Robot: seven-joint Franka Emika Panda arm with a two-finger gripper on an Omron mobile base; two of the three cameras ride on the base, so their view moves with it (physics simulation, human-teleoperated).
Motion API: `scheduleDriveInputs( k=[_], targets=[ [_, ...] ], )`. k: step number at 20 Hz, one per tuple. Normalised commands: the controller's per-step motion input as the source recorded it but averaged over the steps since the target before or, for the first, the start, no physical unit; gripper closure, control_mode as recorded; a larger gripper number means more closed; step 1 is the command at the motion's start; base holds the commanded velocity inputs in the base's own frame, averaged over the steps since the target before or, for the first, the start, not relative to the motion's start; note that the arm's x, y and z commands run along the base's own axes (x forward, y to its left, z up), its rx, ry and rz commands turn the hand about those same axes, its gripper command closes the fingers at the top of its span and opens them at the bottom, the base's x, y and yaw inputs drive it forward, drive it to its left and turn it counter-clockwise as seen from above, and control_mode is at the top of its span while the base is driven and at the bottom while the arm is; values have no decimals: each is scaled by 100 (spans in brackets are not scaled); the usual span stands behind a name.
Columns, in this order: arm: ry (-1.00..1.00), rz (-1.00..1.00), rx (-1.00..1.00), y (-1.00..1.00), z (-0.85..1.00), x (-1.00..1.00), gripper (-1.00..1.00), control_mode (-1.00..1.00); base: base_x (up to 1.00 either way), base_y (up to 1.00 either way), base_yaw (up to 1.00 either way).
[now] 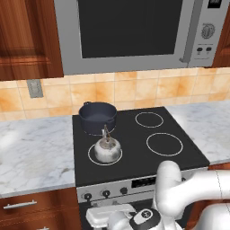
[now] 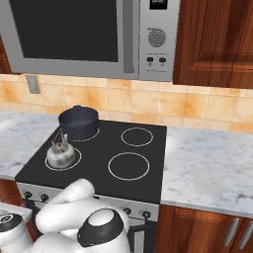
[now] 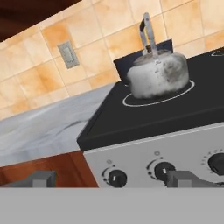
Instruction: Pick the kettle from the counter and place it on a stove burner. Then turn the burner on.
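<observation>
Hand view looks along the tool (image 3: 111, 179) at the stove front; its two dark fingertips (image 3: 41, 178) stand far apart at the bottom edge, jaws wide, nothing between them; the tool sits low, level with the control panel (image 3: 175, 148), a row of black knobs (image 3: 117, 177) just ahead of it; likely it is down there because the knob step is next.

The kettle (image 3: 158, 74) stands upright inside the front-left stove burner (image 3: 135, 101) ring, handle up, free of the tool; so the placing part looks done, kettle centred on the ring so heat would reach its base; left base view shows the same kettle (image 1: 107, 149) on the burner (image 1: 92, 157), with the dark pot (image 1: 98, 117) just behind it on the rear-left ring; the two look close, whether touching I cannot tell.

Right base view: kettle (image 2: 60, 155) near the front-left corner of the black cooktop (image 2: 143, 185), pot (image 2: 78, 122) behind, two right-hand rings bare; the marble surface (image 2: 207, 163) flanks the cooktop on both sides; a wall outlet (image 2: 33, 84) sits on the tile backsplash, microwave (image 2: 89, 37) overhead.

Judgement: remaining step is turning the correct knob; which knob drives the front-left ring is not readable; risk is grabbing the wrong one; jaws must narrow around a small round knob and twist.
</observation>
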Motion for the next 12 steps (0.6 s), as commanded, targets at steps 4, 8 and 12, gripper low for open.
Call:
scheduleDriveInputs(
  k=[4,8,12],
  targets=[
    [0,-1,0,0,0,51,-100,-100,0,0,0],
    [0,0,-1,4,-19,28,-100,-100,0,0,0],
    [0,0,-7,8,-42,23,-100,-100,0,0,0]
  ],
)
